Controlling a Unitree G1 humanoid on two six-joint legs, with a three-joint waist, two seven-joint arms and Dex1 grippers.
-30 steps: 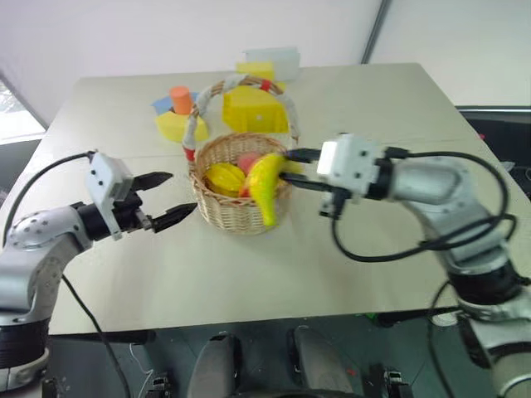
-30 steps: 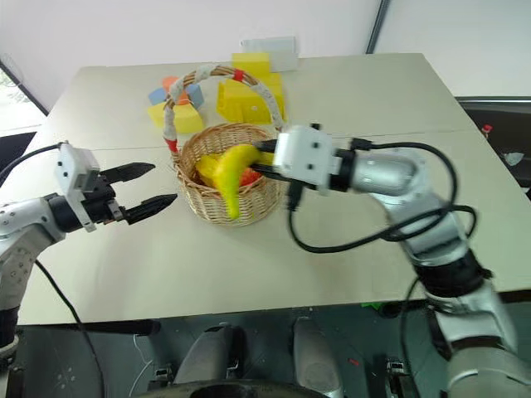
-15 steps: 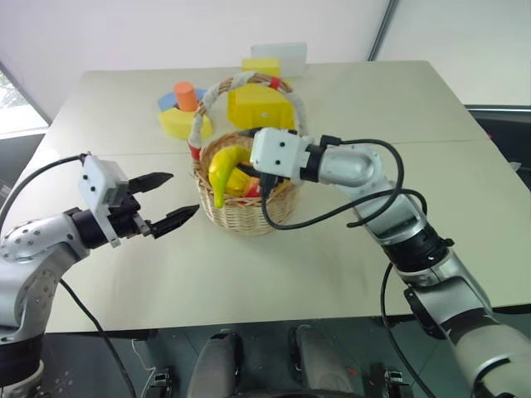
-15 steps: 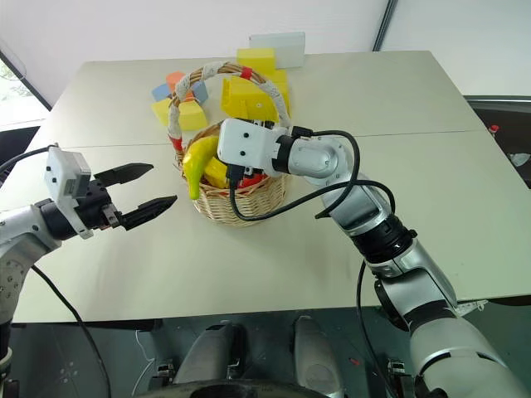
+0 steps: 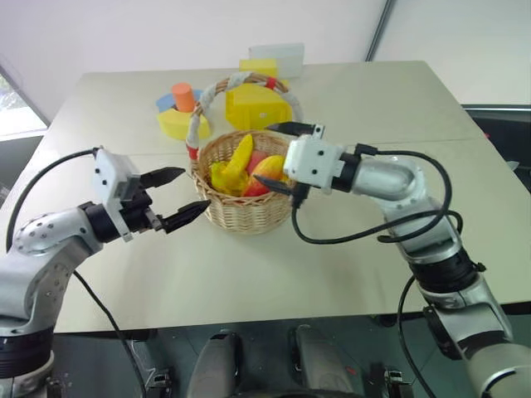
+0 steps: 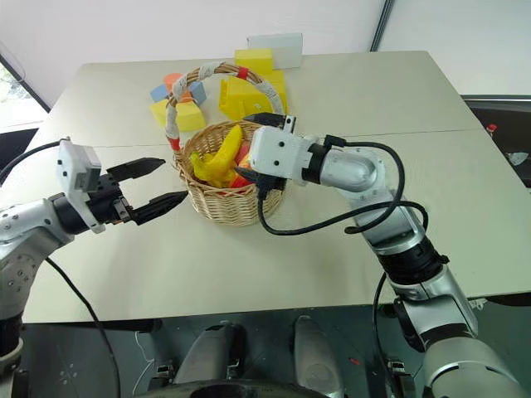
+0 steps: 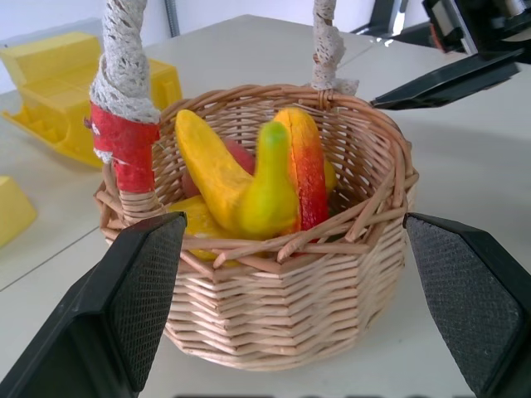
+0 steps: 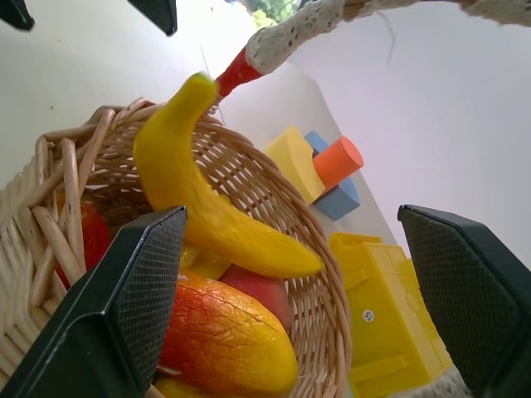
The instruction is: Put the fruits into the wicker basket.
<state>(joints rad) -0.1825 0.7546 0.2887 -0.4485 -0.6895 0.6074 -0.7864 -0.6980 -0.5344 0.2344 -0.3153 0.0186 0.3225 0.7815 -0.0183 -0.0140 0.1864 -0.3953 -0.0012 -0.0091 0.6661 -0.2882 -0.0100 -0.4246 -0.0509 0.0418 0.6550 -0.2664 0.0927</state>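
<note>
Leaning in the wicker basket, the banana curves yellow.

My left gripper is held level, pointing forward and toward my right, its two black fingers spread wide with nothing between them; the grey forearm behind it is bent at the elbow, a black cable looping from the wrist. My right gripper reaches in from the opposite side, level and pointing toward my left, its fingers likewise parted and empty. My right arm is extended forward, elbow bent, with black cables hanging beneath the forearm.
</note>
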